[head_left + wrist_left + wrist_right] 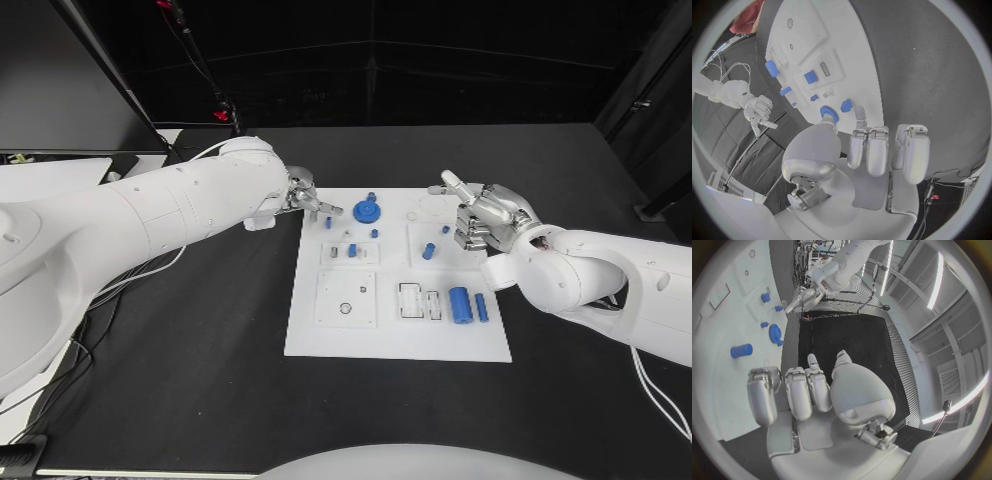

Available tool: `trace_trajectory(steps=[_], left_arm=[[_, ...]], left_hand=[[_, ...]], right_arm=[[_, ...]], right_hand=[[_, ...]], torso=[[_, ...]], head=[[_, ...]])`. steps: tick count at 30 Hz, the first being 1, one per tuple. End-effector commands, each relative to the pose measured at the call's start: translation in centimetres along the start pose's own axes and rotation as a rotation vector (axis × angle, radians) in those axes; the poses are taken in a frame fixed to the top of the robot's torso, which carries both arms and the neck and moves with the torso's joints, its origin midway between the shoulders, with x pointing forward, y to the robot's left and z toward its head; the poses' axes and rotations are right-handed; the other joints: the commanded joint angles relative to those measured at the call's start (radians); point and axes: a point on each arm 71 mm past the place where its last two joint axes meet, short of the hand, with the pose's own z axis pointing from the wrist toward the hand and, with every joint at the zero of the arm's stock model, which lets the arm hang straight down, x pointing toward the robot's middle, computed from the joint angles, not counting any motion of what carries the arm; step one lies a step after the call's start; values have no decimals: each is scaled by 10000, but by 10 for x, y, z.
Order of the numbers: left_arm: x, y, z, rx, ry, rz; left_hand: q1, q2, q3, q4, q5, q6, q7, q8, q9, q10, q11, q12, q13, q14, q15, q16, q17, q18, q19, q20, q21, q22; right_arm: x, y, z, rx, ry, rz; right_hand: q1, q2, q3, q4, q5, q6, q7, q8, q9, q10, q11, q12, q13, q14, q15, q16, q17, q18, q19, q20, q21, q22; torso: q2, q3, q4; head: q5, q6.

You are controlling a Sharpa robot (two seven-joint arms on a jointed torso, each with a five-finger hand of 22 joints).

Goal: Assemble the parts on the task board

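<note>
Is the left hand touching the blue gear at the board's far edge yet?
Not yet. In the head view the left hand sits left of the blue gear with white board between; the left wrist view shows a fingertip close beside it.

- In our right wrist view we see the right hand [817, 405] from behind, its fingers [762, 395] curled partway over the palm with nothing between them.
- Beyond the fingers lies the white task board [717, 325] on the black table [848, 335].
- On the board we make out a blue cylinder [741, 350] lying on its side, a blue gear [774, 333] and several smaller blue parts [766, 297] farther along.
- We also see the left hand [798, 299] at the board's far edge, near the gear but not touching it; whether it touches anything else we cannot tell.
</note>
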Motion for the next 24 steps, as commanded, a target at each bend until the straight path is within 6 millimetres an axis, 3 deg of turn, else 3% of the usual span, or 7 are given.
trace_trajectory(steps=[1, 14, 24], left_arm=[[2, -4, 0, 200, 321, 155], [4, -7, 3, -11, 261, 150], [4, -6, 4, -129, 220, 135]], left_hand=[[-123, -3, -86, -7, -68, 83, -1, -58, -17, 1062, 49, -50, 2618, 1065, -21, 8, 2635, -65, 1063, -48, 31, 2635], [-162, 174, -122, -17, -36, 99, 3, -149, -51, 1062, 51, -50, 2618, 1065, -10, 8, 2635, -65, 1063, -42, 31, 2635], [-25, 504, -104, -26, 149, 136, 7, -281, -88, 1062, 54, -50, 2618, 1065, 1, 8, 2635, -65, 1063, -31, 31, 2635]], right_arm=[[2, 1, 1, -69, 74, 21], [3, 1, 1, -85, 107, 31], [5, 2, 1, -88, 160, 46]], right_hand=[[17, 112, -18, 19, 36, -83, 267, 43, 16, 1023, 27, 24, 2625, 1057, 6, 25, 2635, -70, 1058, 51, 33, 2635], [24, 114, -18, 18, 44, -92, 268, 50, 16, 1023, 28, 24, 2625, 1057, 6, 25, 2635, -70, 1058, 52, 33, 2635], [24, 114, -18, 18, 44, -92, 268, 50, 16, 1023, 28, 24, 2625, 1057, 6, 25, 2635, -70, 1058, 52, 33, 2635]], torso=[[-1, -7, -15], [1, 7, -1], [4, -8, -17]], head=[[-13, -1], [-45, -14], [-54, -19]])
